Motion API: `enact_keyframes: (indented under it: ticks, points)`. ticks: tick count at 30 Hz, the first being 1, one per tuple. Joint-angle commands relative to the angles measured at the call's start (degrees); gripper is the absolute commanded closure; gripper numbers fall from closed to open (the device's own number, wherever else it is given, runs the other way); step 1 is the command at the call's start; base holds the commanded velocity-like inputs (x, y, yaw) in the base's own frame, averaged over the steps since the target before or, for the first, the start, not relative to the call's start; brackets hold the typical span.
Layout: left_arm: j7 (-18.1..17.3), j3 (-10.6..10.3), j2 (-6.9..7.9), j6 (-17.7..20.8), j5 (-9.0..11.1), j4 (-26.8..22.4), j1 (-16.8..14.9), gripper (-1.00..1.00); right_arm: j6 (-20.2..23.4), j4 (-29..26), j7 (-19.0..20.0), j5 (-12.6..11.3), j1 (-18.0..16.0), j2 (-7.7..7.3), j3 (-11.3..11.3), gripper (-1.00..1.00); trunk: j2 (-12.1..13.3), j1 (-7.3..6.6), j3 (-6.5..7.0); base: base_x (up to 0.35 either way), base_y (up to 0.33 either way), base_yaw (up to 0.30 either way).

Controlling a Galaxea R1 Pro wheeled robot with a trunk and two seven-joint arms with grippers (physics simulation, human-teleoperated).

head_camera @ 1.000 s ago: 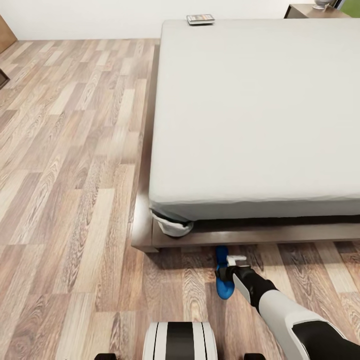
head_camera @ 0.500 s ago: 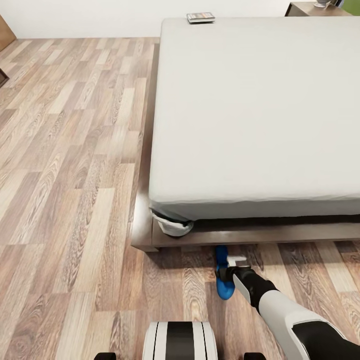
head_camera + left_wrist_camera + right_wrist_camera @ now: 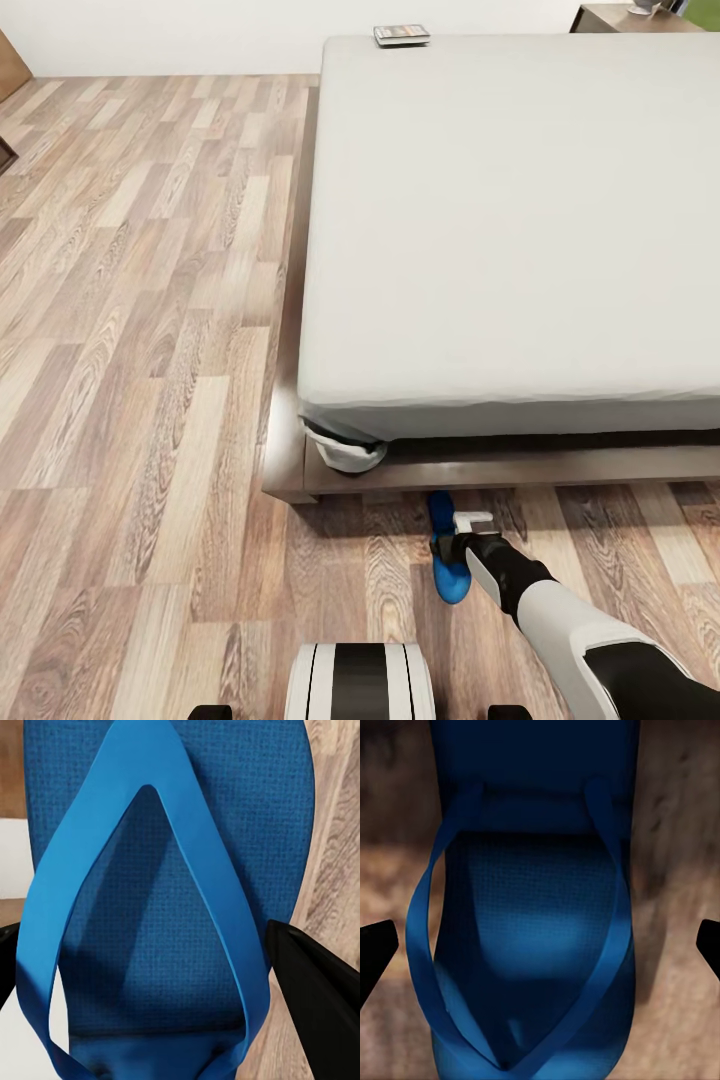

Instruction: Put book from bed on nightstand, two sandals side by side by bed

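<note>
Wood-plank floor by the bed foot holds a blue sandal beneath my right gripper, fingers spread wide and empty either side; light, floppy foam, I'd pinch the sole's edges, not the strap.

Even, soft render light; the sandal under the right gripper sits dim in blurred shadow.

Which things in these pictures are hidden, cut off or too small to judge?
- Small whitish paperback book, head view: cover too small to read.
- Dark brown wooden nightstand, head view: cut by the top edge.
- Bright blue flat sandal, head view: partly covered by the right end effector.
- Second blue sandal, left wrist view: edges cut off.
</note>
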Motion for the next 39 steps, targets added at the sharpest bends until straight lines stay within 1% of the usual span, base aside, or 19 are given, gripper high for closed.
enact_keyframes:
  ticks: [1,23,27,39]
  points:
    - [-0.04,-0.1,0.01,-0.33,0.6,0.02,-0.02,1.0,0.34,-0.11,-0.01,-0.21,0.0,-0.04,0.43,-1.0,-0.01,-0.01,-0.03,0.0,0.0,0.0]
    - [-0.04,-0.1,0.01,-0.33,0.6,0.02,-0.02,1.0,0.29,0.43,-0.01,-0.28,0.02,-0.24,0.31,-1.0,-0.01,-0.01,-0.03,0.0,0.0,0.0]
    - [-0.04,-0.1,0.01,-0.33,0.6,0.05,-0.02,1.0,0.27,0.53,-0.01,-0.29,0.03,-0.33,0.23,-1.0,0.04,-0.11,0.86,0.0,0.0,0.0]
    - [0.26,-0.1,0.01,-0.32,0.6,0.07,0.0,1.0,0.26,0.63,-0.01,-0.3,0.02,-0.32,0.19,-1.0,0.04,-0.11,0.86,0.0,0.0,0.0]
